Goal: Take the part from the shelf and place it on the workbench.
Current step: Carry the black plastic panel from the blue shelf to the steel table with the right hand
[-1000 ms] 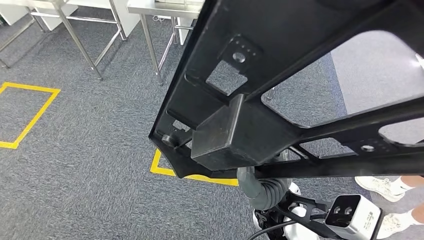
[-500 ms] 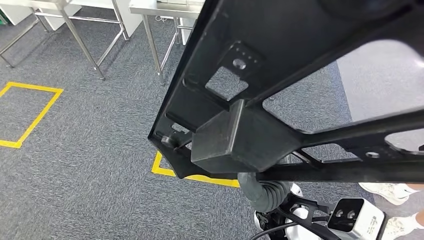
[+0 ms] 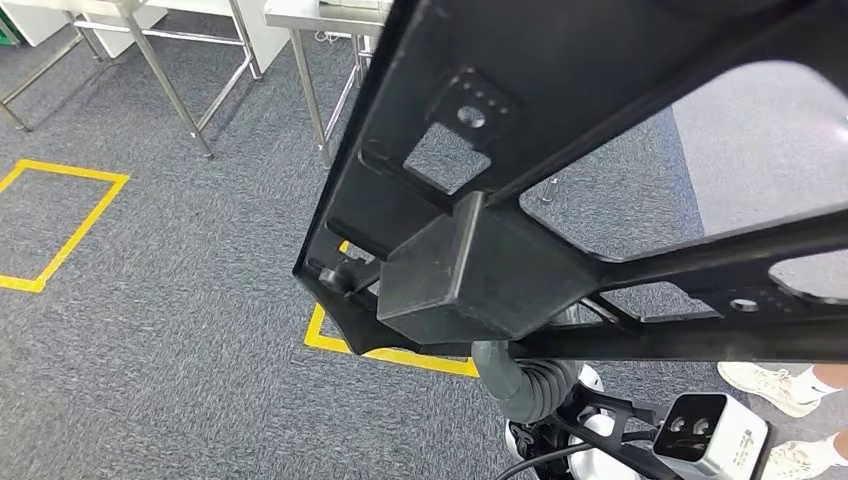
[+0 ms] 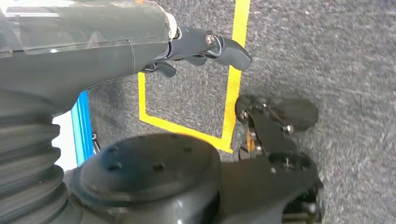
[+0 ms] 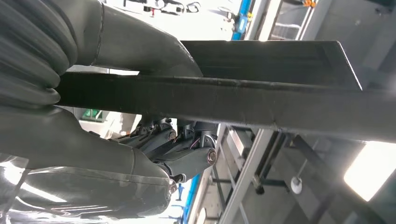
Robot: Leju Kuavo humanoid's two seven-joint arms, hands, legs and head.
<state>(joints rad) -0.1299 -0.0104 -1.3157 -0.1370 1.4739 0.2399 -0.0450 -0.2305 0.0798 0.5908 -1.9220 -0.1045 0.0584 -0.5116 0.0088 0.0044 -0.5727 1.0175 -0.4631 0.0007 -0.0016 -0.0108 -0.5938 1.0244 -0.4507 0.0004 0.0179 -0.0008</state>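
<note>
Part: the black metal frame part [image 3: 560, 190] is being carried high and close before the head camera, off the shelf and not yet on any surface.
Long axis: its bars are running from about 7 o'clock up toward 1 o'clock in the head view, with a boxy block [image 3: 470, 275] sitting at the lower junction.
Holding side: the part is being held by the right robot hand [image 5: 182, 149], whose dark fingers are being curled under a bar of the part in the right wrist view; the exact contact is partly hidden.
Left robot hand [image 4: 201, 46]: it is being kept low over the grey carpet [image 3: 150, 330], fingers held open on nothing, near a yellow floor marking [image 4: 233, 88].
Destination: a steel-legged surface [image 3: 320, 15] is lying at about 11 o'clock, well apart from the part.
Coming move, as judged: the part is likely having to be carried toward 11 o'clock by the right arm.
Bystander: a person's shoes [image 3: 765, 380] are showing at about 4 o'clock.
</note>
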